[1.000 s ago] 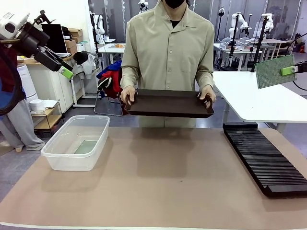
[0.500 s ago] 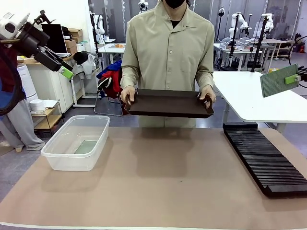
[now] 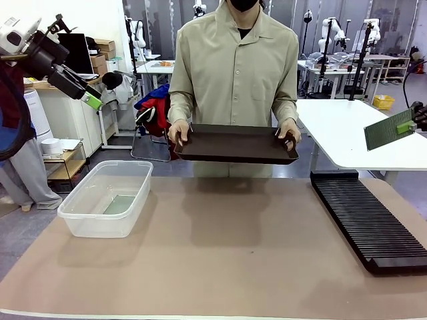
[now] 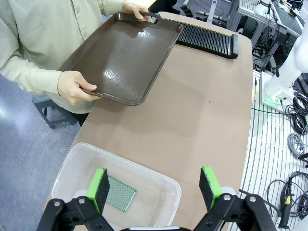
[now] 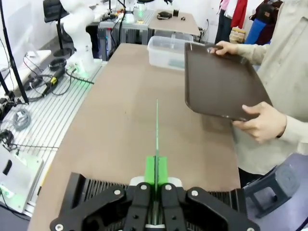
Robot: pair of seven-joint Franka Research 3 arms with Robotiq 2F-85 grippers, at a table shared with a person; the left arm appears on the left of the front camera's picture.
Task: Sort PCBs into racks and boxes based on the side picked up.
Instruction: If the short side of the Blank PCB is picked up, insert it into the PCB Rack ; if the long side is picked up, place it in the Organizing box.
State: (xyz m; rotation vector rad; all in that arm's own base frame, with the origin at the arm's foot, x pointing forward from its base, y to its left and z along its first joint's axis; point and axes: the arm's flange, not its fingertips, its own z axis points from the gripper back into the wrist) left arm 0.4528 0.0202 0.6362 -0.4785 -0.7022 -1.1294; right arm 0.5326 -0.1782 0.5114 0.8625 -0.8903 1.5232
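From the front, we saw the right gripper (image 3: pixel 412 125) pinching a green PCB (image 3: pixel 389 129) up in the air, above the far end of the black rack (image 3: pixel 367 222). The left gripper (image 3: pixel 90 100) was up high — its fingers looked apart. A person held a brown tray (image 3: pixel 235 144).

From the left wrist, the fingers (image 4: pixel 100 186) were spread wide over the clear box (image 4: pixel 77 161), with another PCB (image 4: pixel 120 193) lying inside.

From the right wrist, the board (image 5: pixel 156 134) was edge-on between pressed pads. We thought it might miss a narrow slot if tilted. We could read no writing.
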